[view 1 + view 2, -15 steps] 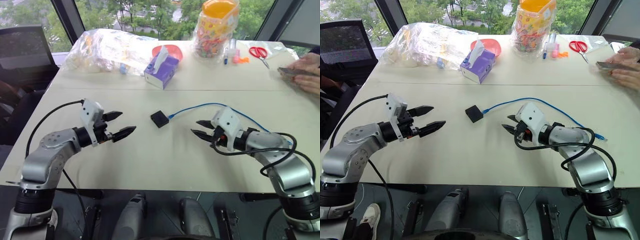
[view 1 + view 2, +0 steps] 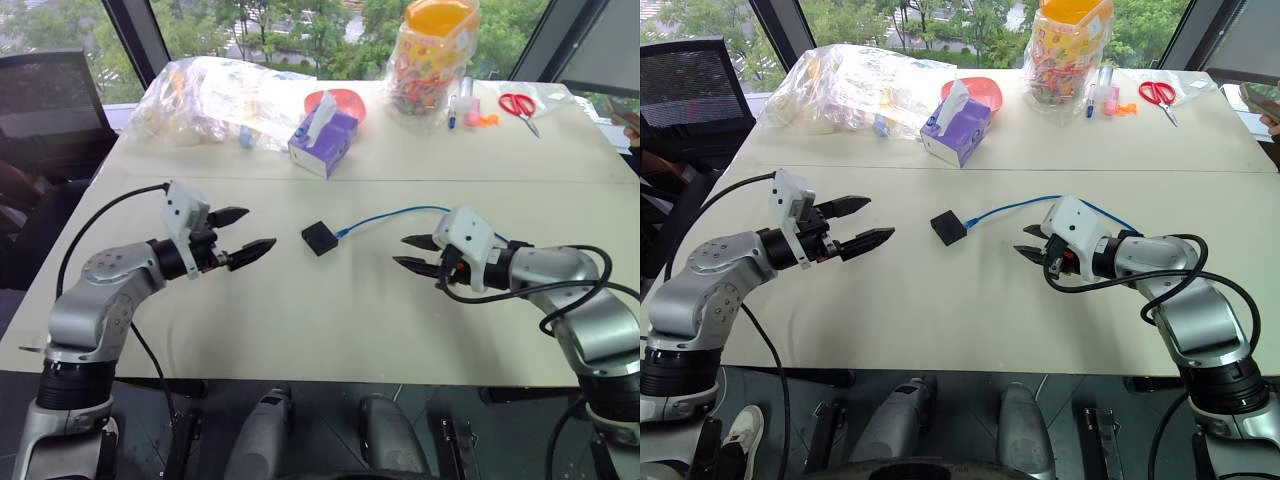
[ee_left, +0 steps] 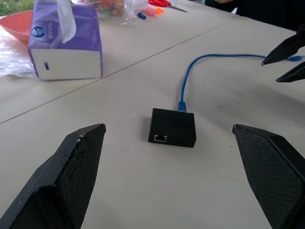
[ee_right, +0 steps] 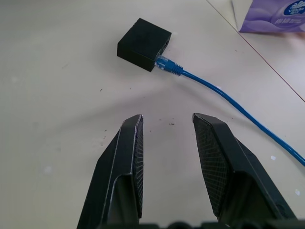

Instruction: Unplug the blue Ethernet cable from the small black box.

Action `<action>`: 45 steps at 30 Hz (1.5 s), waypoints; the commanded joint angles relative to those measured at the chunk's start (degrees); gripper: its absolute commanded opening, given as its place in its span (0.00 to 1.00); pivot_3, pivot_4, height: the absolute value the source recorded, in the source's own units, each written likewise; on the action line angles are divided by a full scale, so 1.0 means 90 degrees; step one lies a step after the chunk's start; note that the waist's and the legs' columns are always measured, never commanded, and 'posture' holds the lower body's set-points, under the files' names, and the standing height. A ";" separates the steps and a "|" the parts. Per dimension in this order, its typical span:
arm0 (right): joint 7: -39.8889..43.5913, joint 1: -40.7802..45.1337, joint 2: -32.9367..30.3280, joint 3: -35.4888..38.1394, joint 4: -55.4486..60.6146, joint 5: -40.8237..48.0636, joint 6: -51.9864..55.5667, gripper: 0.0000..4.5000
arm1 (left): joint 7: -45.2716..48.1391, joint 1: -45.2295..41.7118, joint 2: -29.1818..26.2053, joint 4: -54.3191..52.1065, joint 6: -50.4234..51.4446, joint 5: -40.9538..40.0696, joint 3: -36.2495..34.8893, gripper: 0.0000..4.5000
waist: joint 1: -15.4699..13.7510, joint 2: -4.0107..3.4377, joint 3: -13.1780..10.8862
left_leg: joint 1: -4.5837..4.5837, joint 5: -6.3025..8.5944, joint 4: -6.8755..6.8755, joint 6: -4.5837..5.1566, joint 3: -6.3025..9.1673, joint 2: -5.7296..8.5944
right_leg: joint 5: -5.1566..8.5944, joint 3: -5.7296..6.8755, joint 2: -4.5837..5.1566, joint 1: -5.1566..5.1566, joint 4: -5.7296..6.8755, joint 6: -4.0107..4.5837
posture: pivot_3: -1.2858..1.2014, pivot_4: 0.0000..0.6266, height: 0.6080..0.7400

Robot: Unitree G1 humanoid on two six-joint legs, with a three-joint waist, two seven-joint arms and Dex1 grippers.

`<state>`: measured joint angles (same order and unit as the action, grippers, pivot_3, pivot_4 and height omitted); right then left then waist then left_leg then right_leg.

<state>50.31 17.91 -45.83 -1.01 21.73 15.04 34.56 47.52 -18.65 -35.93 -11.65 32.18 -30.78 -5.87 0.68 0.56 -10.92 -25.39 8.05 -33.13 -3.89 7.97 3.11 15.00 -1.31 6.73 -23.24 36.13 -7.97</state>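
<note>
Both grippers are hovering over the pale table [image 2: 330, 330] in the left eye view: the left gripper [image 2: 244, 235] is standing with its fingers spread wide and empty, the right gripper [image 2: 417, 253] with its fingers partly apart and empty. Between them the small black box [image 2: 319, 238] is lying flat, nearer the left gripper's tips, with the blue Ethernet cable [image 2: 395, 216] running from its side toward the right gripper and disappearing behind that wrist.

Looking along the left gripper's own fingers, the box [image 3: 172, 127] is sitting ahead between them, showing an empty port on its near face; the cable's plug [image 3: 182, 105] is entering the far side, where the joint is hidden. A purple tissue box [image 3: 65, 43] is standing beyond.

From the right wrist, the fingers [image 4: 125, 164] are framing bare table, with the plug [image 4: 167, 65] seated in the box [image 4: 143, 44] ahead and the cable running out of frame.
</note>
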 commanded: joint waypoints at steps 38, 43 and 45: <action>0.1758 0.6971 0.3303 -0.3872 -1.0198 -0.4154 -0.5887 0.37 | -0.0608 0.0726 -0.0065 -0.1045 -0.0338 0.0457 -0.0175 0.99 | 0.0230 -0.0005 -0.0009 | 0.0009 -0.0010 0.0017 -0.0013 0.0009 -0.0004 | -0.0017 -0.0003 -0.0022 -0.0028 0.0052 -0.0032 | 0.52 0.24 0.91; 0.1515 0.7037 0.3563 -0.3884 -1.0576 -0.4575 -0.6068 0.37 | -0.0735 0.0849 -0.0049 -0.1181 -0.0354 0.0488 -0.0235 0.99 | 0.0228 -0.0006 -0.0010 | 0.0021 -0.0015 0.0016 -0.0023 0.0010 -0.0002 | -0.0015 -0.0008 -0.0022 -0.0037 0.0100 -0.0029 | 0.52 0.24 0.91; 0.1348 0.7042 0.3701 -0.3976 -1.0708 -0.4802 -0.6035 0.37 | -0.0817 0.0883 -0.0019 -0.1228 -0.0367 0.0491 -0.0258 0.99 | 0.0241 -0.0006 -0.0010 | 0.0028 -0.0017 0.0016 -0.0026 0.0012 -0.0004 | -0.0012 -0.0010 -0.0027 -0.0041 0.0118 -0.0024 | 0.52 0.24 0.91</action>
<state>63.65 79.65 -13.21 -36.43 -74.19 -26.57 -19.57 40.82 -10.78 -35.94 -20.49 30.29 -26.41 -6.32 2.85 0.50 -11.01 -25.08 7.89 -32.98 -4.13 8.09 3.06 14.91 -1.41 6.48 -23.59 37.24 -8.16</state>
